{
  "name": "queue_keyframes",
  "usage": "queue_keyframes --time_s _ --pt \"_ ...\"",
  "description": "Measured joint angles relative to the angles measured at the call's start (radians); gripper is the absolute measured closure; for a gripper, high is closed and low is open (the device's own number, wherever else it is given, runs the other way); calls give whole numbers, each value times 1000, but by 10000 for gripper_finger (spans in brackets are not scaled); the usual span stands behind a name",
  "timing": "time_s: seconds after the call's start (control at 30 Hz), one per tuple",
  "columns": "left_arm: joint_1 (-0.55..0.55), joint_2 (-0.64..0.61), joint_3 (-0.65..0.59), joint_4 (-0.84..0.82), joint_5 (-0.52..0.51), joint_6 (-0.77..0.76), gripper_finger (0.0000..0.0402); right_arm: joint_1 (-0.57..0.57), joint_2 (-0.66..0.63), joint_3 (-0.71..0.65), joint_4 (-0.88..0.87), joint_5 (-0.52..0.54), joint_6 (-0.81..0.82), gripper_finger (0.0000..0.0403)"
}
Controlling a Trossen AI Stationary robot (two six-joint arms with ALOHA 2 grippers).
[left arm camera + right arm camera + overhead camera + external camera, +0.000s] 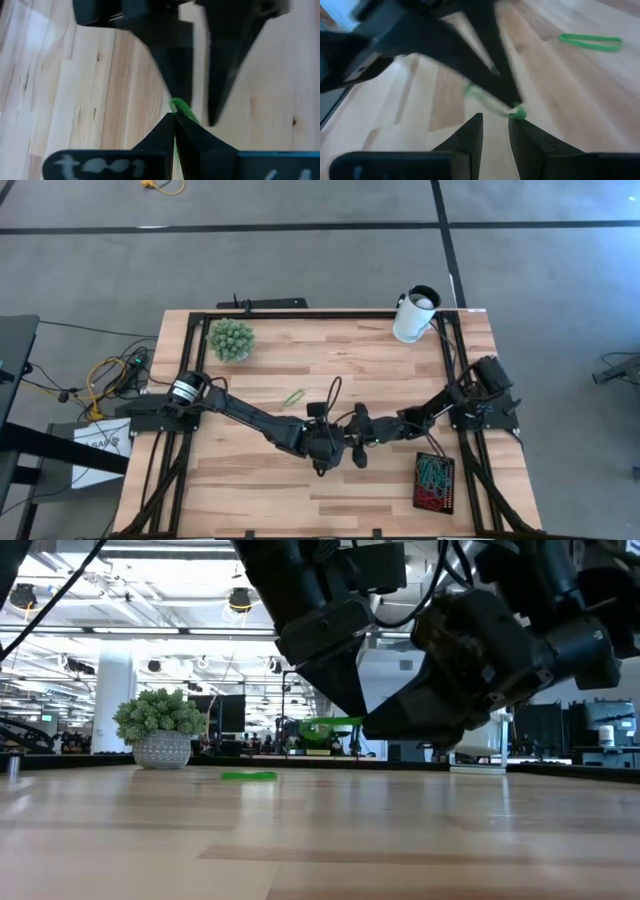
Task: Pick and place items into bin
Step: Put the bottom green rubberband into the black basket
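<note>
My left gripper (pixel 174 117) is at the table's middle (pixel 340 442), shut on a green rubber band (pixel 179 107). My right gripper (pixel 495 122) faces it from the right (pixel 362 435), open, its two fingers standing just short of the band's free end (pixel 517 113); whether they touch it I cannot tell. A second green band (pixel 293 397) lies flat on the wood to the left of the grippers. The black bin (pixel 434 482) sits near the table's right near corner with several coloured bands inside. My left gripper pinches the green band between its two fingertips, at one end of it (pixel 176 106). The band sticks out past the fingertips toward my right gripper and is lifted clear of the table (pixel 330 725).
A green spiky ball (pixel 230 340) in a pot stands at the far left of the table. A white cup (pixel 415 315) stands at the far right corner. Bare wood (pixel 250 480) lies along the near edge, left of the bin.
</note>
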Motion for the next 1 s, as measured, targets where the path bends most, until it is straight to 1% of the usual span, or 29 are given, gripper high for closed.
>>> queue_keyframes --time_s 0.37,0.63,0.73,0.87,1.0 --pt "-6 0 0 0 6 -7 401 -12 2 -1 -41 0 0 316" --pt "-6 0 0 8 8 -8 401 -13 2 -1 -34 3 -1 320" --pt "-6 0 1 14 26 -9 401 -13 2 -1 -36 3 -2 340" --pt "-6 -1 1 20 35 -11 401 -12 2 -1 -36 2 -52 391" --pt "-6 -1 1 20 30 -18 400 -12 2 -1 -37 2 -75 395"
